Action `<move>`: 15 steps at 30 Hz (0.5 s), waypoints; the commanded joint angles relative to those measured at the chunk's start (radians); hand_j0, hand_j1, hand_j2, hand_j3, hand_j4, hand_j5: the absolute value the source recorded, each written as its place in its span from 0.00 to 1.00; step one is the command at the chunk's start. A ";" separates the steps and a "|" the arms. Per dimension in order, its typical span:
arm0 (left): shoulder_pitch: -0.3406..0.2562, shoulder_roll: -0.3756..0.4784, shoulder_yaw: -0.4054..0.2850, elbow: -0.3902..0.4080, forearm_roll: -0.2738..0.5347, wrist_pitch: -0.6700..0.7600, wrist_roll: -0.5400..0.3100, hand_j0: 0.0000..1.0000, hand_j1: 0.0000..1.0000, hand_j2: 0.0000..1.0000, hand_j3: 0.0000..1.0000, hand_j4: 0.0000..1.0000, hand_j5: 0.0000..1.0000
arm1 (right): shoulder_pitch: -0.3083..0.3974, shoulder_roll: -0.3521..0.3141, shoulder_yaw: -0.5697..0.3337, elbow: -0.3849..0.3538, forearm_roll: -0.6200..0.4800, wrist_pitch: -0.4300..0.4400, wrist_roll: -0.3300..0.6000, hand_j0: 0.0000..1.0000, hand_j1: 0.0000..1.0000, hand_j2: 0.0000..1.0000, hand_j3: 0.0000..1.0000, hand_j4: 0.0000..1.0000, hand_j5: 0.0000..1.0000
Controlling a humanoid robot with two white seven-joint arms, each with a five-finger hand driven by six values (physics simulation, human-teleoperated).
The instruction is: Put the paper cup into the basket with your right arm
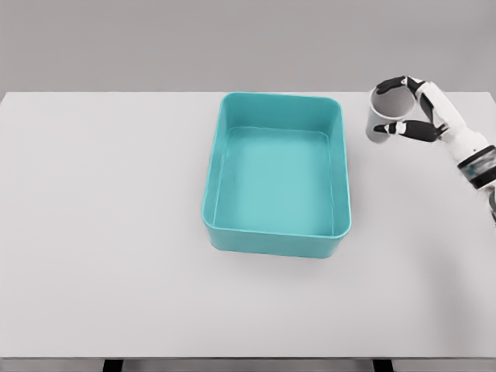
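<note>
On the far right of the pale grey bench (116, 256) I see my right hand (407, 105) with its black-tipped fingers (391, 84) curled around the small white paper cup (381, 116), gripping it upright. That cup sits just beside the empty teal rectangular plastic basket (271, 240), outside its right rim, near the far corner

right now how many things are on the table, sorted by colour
teal: 1, the basket, open side up with nothing in it
white: 1, the paper cup, to the basket's right, with the right hand wrapped around it
total: 2
</note>
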 commanded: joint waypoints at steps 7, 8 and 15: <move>0.000 0.000 0.000 0.000 0.000 0.000 0.000 1.00 1.00 1.00 1.00 1.00 1.00 | -0.060 -0.042 0.081 -0.030 -0.007 0.000 0.000 0.50 0.50 0.50 0.50 0.50 0.50; 0.000 0.000 0.000 0.000 0.000 0.000 0.000 1.00 1.00 1.00 1.00 1.00 1.00 | -0.075 -0.044 0.101 -0.030 -0.007 0.000 0.000 0.50 0.50 0.50 0.50 0.50 0.50; 0.000 0.000 0.000 0.000 0.000 0.000 0.000 1.00 1.00 1.00 1.00 1.00 1.00 | -0.258 -0.047 0.313 -0.030 -0.001 0.000 0.002 0.50 0.50 0.50 0.50 0.50 0.50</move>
